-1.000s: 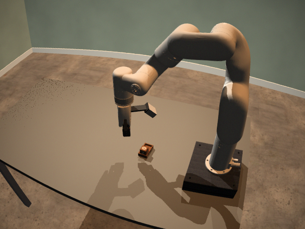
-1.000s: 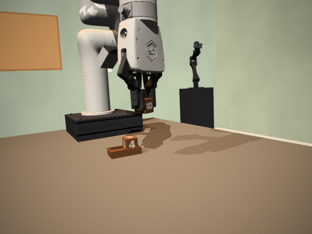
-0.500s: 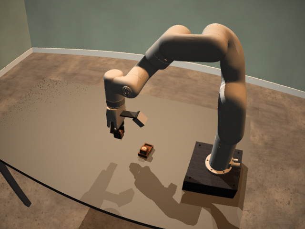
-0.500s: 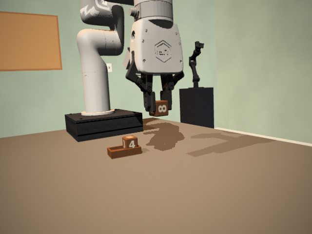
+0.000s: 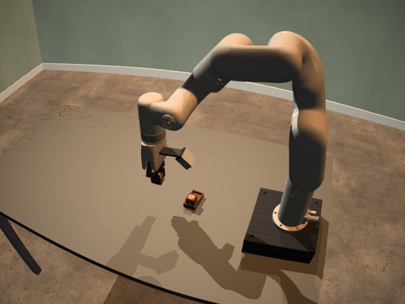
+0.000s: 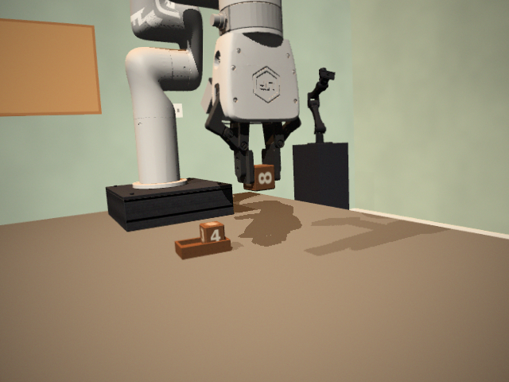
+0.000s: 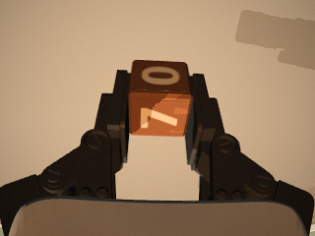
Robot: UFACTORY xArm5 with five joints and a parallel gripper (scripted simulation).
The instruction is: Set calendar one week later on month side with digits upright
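Cube (image 6: 264, 177) (image 7: 159, 114) with an 8 facing the exterior camera hangs above the table (image 5: 98, 183) (image 6: 267, 308), clamped between the jaws of the gripper (image 5: 157, 177) (image 6: 262, 177) (image 7: 158, 91). The 8 looks turned on its side; the wrist view shows a 0 and a 7 on other faces. Below the jaws, on the arm's base side, the tray (image 5: 188, 207) (image 6: 205, 249) sits flat on the table. Its cube (image 5: 190, 199) (image 6: 212, 232) stands at one end, an upright 4 facing the exterior camera. Farther from the jaws is the black base (image 5: 258, 234) (image 6: 117, 207).

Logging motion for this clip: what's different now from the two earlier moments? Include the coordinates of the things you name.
The gripper (image 5: 157, 177) (image 6: 259, 174) (image 7: 158, 91), holding a digit cube (image 5: 157, 178) (image 6: 264, 177) (image 7: 159, 114), has turned and shifted left in the top view, right in the exterior view; most of that came before the half-second-old pictures. Nothing was taken or let go. The tray (image 5: 195, 206) (image 6: 205, 249) and the cube in it (image 5: 191, 198) (image 6: 212, 233) stayed put.
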